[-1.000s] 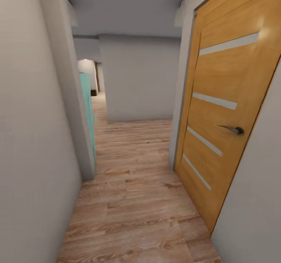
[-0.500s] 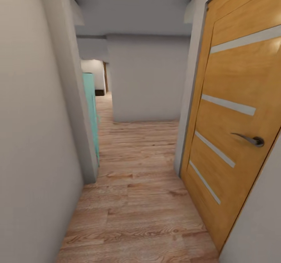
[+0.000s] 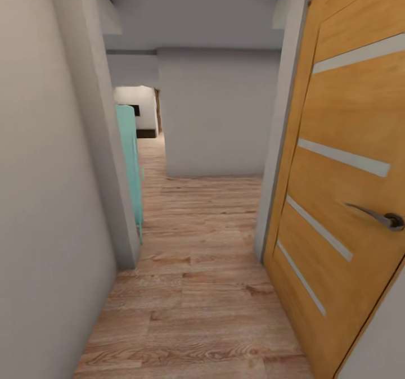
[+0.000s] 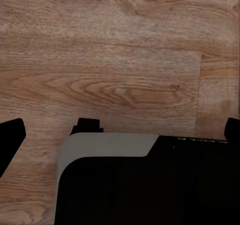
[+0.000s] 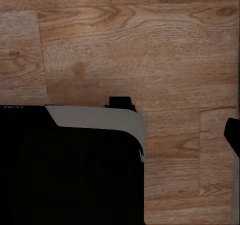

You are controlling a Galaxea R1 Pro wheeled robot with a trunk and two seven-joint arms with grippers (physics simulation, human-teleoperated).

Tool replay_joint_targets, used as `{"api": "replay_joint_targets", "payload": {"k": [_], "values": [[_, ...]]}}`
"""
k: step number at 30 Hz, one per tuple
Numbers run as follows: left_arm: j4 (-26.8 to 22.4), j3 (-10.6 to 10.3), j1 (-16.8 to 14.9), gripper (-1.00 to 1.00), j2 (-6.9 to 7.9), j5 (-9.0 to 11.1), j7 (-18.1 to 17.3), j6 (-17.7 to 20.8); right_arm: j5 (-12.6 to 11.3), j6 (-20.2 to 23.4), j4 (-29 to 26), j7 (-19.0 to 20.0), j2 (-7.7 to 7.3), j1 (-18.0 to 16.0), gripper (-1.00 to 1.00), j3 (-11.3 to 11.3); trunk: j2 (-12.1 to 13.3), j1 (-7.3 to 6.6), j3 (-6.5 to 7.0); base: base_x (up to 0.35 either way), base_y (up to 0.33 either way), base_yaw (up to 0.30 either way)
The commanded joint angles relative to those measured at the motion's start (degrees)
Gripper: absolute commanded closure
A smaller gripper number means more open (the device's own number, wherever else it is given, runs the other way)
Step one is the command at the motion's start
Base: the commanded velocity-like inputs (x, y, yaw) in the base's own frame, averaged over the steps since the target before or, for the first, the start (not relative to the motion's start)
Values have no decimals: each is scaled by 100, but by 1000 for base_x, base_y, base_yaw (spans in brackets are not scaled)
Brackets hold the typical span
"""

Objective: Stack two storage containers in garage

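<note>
moved: camera has advanced; honey-wood door with frosted strips (image 3: pixel 349 188) looms larger
floor: light wood-plank flooring (image 3: pixel 197 289), grainy
grippers: aperture can't tell

Grainy wood-plank floor (image 3: pixel 197 289); glossy honey-wood door (image 3: pixel 349 188), metal handle (image 3: pixel 382 217).
</note>
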Motion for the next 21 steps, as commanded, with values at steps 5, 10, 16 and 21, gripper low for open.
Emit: {"api": "replay_joint_targets", "payload": {"k": [5,10,16,21], "values": [[10,-7,-6,-100,1,57,-34,-14,-39,-25,13,-3,3,-5,-100,48,-3,3,-7,245,-157,248],[10,-7,-6,-100,1,57,-34,-14,-34,-25,13,-1,3,-5,-100,48,-3,3,-7,246,-112,62],[10,-7,-6,-100,7,57,-34,-11,-33,-25,13,-1,3,-5,-100,48,-3,3,-7,295,-16,6],[10,-7,-6,-100,9,65,-34,-5,-33,-25,13,1,3,-5,-100,48,-3,3,-7,319,-1,1]]}}
